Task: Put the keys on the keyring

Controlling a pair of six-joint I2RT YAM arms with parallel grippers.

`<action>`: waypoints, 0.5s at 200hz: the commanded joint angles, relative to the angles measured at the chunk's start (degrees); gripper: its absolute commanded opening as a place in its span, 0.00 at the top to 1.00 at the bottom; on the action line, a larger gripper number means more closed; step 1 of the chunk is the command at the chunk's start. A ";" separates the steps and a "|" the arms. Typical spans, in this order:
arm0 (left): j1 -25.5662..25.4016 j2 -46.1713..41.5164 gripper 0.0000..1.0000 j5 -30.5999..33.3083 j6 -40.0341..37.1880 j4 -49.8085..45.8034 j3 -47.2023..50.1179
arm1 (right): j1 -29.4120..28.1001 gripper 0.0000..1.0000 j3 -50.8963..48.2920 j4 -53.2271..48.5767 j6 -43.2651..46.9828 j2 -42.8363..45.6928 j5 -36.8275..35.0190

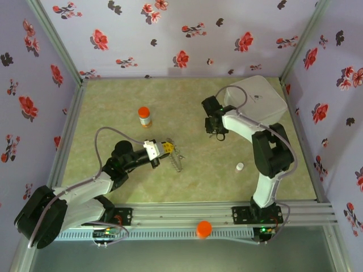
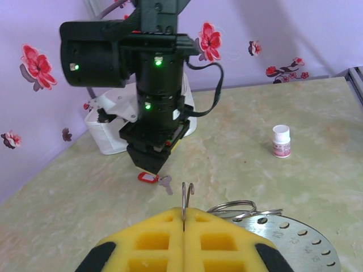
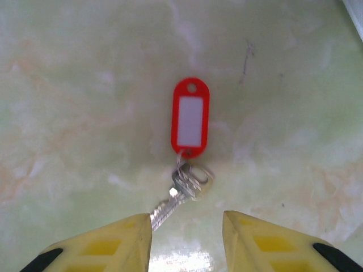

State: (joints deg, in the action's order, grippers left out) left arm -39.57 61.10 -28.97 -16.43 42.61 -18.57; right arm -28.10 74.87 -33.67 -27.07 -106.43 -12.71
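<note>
overhead, the left tool (image 1: pixel 165 148) lies high over the worktop (image 1: pixel 113 113), with the keyring (image 1: pixel 177 160) at its tip; the right tool (image 1: pixel 217 134) points down further right. from the left wrist, the yellow pads (image 2: pixel 170 220) are pressed together, pinching a thin wire loop of the keyring (image 2: pixel 238 205). from the right wrist, the right tool (image 3: pixel 187 238) stands partly open, holding nothing, above the red-tagged key (image 3: pixel 190 116), which lies flat on the worktop.

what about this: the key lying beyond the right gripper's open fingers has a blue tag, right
No, the tag is red, not blue, with a white label; the right wrist view shows it. The key does lie beyond the open fingers of the right gripper.
</note>
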 commanded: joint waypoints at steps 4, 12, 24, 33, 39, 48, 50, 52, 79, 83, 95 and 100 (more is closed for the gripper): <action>-0.07 -1.42 1.00 -0.50 0.07 1.83 -0.68 | 0.24 0.62 4.15 -4.76 2.96 -2.89 -4.78; -0.07 -1.33 1.00 -0.52 0.14 1.93 -0.71 | 0.24 0.62 5.45 -5.82 3.70 -3.96 -4.89; -0.13 -1.07 1.00 -0.70 0.29 1.95 -0.77 | 0.24 0.63 7.18 -7.37 4.40 -5.60 -4.50; -0.17 -1.01 1.00 -0.71 0.39 1.98 -0.78 | 0.24 0.64 8.02 -7.88 4.86 -6.50 -4.19; -0.16 -1.00 1.00 -0.72 0.43 2.00 -0.78 | 0.24 0.64 8.48 -8.13 5.15 -7.10 -4.21; -0.23 -0.98 1.00 -0.65 0.49 1.95 -0.78 | 0.24 0.66 9.16 -8.69 5.68 -7.92 -4.50; -0.24 -0.92 1.00 -0.65 0.51 1.91 -0.82 | 0.24 0.66 9.35 -8.85 5.84 -8.18 -4.51; -0.29 -0.95 1.00 -0.67 0.47 1.92 -0.80 | 0.24 0.66 9.53 -9.02 5.94 -8.35 -4.52; -0.33 -0.74 1.00 -0.66 0.72 2.01 -0.86 | 0.19 0.74 11.58 -10.41 6.76 -10.82 -3.90; -0.33 -0.71 1.00 -0.65 0.73 2.04 -0.90 | 0.23 0.75 11.86 -10.59 6.84 -11.13 -3.90; -0.36 -0.68 1.00 -0.59 0.73 2.05 -0.86 | 0.24 0.76 12.46 -11.10 7.27 -11.74 -4.11; -0.34 -0.69 1.00 -0.60 0.69 2.04 -0.86 | 0.19 0.76 12.79 -11.28 7.38 -12.01 -4.23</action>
State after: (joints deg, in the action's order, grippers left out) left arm -39.59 61.10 -29.10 -16.40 42.39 -18.57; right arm -28.10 85.08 -41.25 -21.32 -116.79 -15.49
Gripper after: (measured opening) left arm 0.060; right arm 0.248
